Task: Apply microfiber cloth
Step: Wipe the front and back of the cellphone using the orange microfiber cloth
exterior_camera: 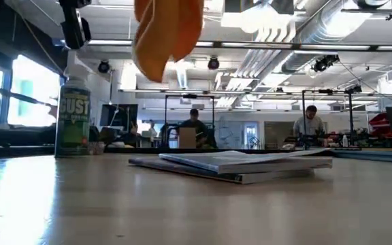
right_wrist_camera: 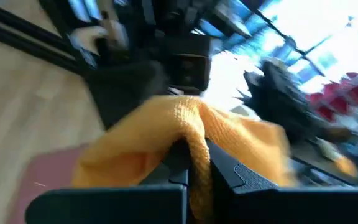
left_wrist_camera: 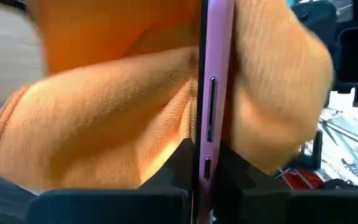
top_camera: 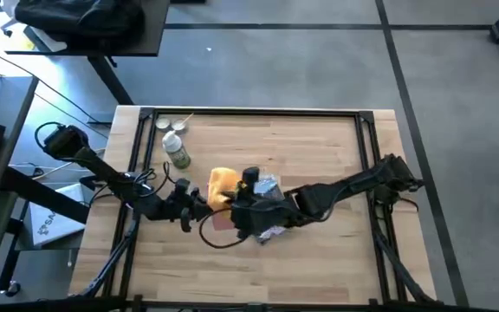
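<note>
the right hand [right_wrist_camera: 194, 165] is clamped on the soft, limp microfiber cloth [right_wrist_camera: 166, 134]; the left hand [left_wrist_camera: 204, 180] pinches a phone [left_wrist_camera: 211, 93] edge-on against it, above the table [top_camera: 319, 147].

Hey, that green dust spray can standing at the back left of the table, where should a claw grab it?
Probably take the dust can around the middle of its straight round body, with the claw coming in level from the side that faces the middle of the table. It stands upright, so its walls give the fingers opposite faces to close on, and that side looks open.
</note>
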`<state>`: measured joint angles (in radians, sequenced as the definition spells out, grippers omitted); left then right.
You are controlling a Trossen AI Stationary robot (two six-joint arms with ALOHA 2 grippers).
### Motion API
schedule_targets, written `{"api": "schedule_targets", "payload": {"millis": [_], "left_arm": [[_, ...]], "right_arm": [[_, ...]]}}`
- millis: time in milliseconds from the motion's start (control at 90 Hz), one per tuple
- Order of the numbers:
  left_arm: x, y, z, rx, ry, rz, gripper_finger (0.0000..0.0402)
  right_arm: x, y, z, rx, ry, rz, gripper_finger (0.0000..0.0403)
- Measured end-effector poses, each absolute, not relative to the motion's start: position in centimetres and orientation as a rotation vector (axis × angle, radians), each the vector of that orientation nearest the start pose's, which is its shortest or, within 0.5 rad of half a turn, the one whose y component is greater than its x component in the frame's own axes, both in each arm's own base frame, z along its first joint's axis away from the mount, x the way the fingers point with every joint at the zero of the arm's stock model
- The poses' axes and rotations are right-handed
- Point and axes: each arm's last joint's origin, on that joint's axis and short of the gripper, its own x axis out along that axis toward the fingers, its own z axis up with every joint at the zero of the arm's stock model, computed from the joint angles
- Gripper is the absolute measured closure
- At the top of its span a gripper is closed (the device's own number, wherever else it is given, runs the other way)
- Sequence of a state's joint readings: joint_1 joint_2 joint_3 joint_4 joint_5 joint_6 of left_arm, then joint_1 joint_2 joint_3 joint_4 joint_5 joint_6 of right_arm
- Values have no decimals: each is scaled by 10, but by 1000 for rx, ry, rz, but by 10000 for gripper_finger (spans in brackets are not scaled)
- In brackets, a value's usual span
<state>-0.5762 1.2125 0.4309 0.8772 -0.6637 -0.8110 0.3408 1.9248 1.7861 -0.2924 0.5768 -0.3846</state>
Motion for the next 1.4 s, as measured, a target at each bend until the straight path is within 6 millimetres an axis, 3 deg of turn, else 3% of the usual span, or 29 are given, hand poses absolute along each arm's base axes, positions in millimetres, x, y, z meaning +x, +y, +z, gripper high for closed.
{"api": "schedule_targets", "payload": {"millis": [167, 389, 622, 833, 1044, 1222, 1400], "left_arm": [[206, -112, 229, -867, -118, 74, 392], [206, -111, 228, -865, -115, 84, 392], [206, -113, 228, -839, -93, 39, 392], [206, -112, 228, -845, -107, 69, 392], [206, -114, 227, -830, -78, 29, 392], [206, -112, 227, -834, -96, 70, 392], [206, -114, 227, -823, -84, 44, 392]], "right_arm": [[435, 113, 327, -567, 408, -155, 403], [439, 91, 331, -610, 412, -259, 403], [441, 95, 329, -569, 374, -44, 403], [440, 87, 332, -613, 410, -333, 403], [441, 92, 331, -576, 375, -70, 403], [439, 90, 328, -568, 433, -273, 403], [436, 104, 328, -568, 419, -172, 403]]}}
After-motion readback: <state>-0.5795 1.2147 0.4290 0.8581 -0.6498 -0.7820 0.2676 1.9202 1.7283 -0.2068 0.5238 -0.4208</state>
